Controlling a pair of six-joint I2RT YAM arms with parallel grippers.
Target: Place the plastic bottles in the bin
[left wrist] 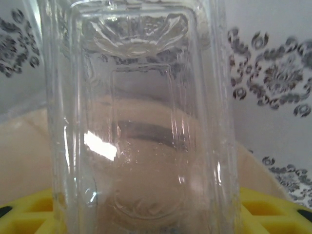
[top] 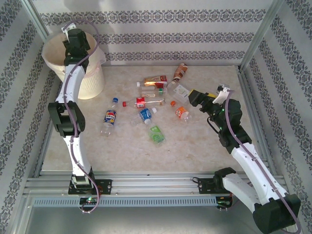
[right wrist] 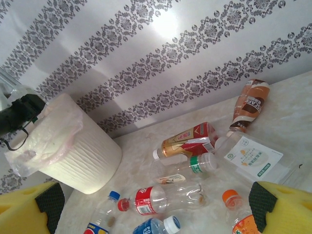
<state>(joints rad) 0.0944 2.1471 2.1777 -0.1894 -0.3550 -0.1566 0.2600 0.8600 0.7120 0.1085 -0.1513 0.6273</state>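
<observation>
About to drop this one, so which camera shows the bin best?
Top external: the bin shows its opening from above, left gripper over it. Right wrist shows its wall and liner. Left wrist shows cream rim behind the clear bottle.

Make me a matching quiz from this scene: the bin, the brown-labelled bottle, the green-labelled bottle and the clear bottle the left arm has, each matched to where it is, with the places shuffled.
Things:
1. bin
2. brown-labelled bottle
3. green-labelled bottle
4. clear bottle

Places:
A. lying closest of all the bottles to the near edge of the table
B. standing in the far left corner
C. lying by the back wall
D. held in the left gripper above the bin

Pairs: 1-B, 2-C, 3-A, 4-D
</observation>
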